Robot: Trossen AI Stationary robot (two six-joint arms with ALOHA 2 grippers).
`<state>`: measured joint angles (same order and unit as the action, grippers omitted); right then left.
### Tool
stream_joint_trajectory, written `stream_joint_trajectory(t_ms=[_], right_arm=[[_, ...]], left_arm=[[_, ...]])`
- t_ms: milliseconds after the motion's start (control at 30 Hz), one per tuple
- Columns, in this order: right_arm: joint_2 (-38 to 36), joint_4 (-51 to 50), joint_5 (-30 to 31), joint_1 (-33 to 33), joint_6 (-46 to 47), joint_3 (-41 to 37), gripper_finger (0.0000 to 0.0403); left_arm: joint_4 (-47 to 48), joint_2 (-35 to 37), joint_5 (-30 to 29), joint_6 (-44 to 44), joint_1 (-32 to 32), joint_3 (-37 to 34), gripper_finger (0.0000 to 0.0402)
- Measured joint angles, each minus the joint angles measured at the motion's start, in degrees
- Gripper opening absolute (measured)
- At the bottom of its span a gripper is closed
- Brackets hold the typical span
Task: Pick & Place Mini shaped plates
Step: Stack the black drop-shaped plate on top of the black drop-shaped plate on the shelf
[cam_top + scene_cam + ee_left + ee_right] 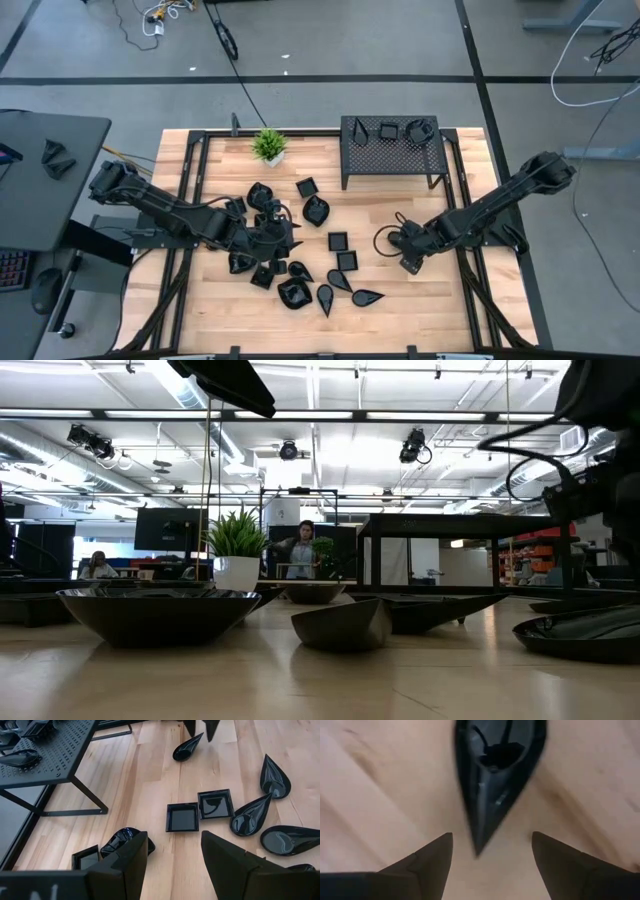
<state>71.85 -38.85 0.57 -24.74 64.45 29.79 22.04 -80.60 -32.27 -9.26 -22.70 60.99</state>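
Several glossy black mini shaped plates [300, 270] lie scattered on the wooden table, square, teardrop and rounded. My right gripper [492, 837] points down, open, close above the table at center right [408, 252]. Its fingers stand on either side of the pointed tip of a teardrop plate [495, 765] that lies flat on the wood, and they do not touch it. My left gripper [174, 835] hangs open above the plates left of center [285, 235], with nothing between its fingers. Two square plates [182, 816] lie ahead of it.
A black perforated rack [392, 150] stands at the far edge with three plates on top. A small potted plant [268, 147] stands to its left. Bare wood lies between the plate cluster and my right gripper. In the low view, plates [160, 615] stand close to the camera.
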Motion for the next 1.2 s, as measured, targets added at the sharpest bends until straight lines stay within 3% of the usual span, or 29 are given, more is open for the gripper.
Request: stream_joint_trajectory(t_ms=[167, 433, 667, 867, 1200], right_arm=[[0.0, -3.6, 1.6, 3.3, -0.9, 0.0, 0.0260], [0.0, -8.9, 10.1, 9.6, 3.7, -0.1, 0.0244], [0.0, -2.8, 17.5, 14.0, 6.0, -0.1, 0.0228], [0.0, 9.4, 16.5, 15.9, -2.9, -0.1, 0.0223], [-1.5, -2.0, 13.0, 14.8, -7.6, 3.3, 0.0213]], left_arm=[[0.0, 0.0, 0.0, 0.0, 0.0, 0.0, 0.0192], [-0.8, 0.0, 0.0, 0.0, 0.0, 0.0, 0.0192], [-0.9, 0.0, 0.0, 0.0, 0.0, 0.0, 0.0192], [-0.9, 0.0, 0.0, 0.0, 0.0, 0.0, 0.0192], [-0.8, 0.0, 0.0, 0.0, 0.0, 0.0, 0.0192]])
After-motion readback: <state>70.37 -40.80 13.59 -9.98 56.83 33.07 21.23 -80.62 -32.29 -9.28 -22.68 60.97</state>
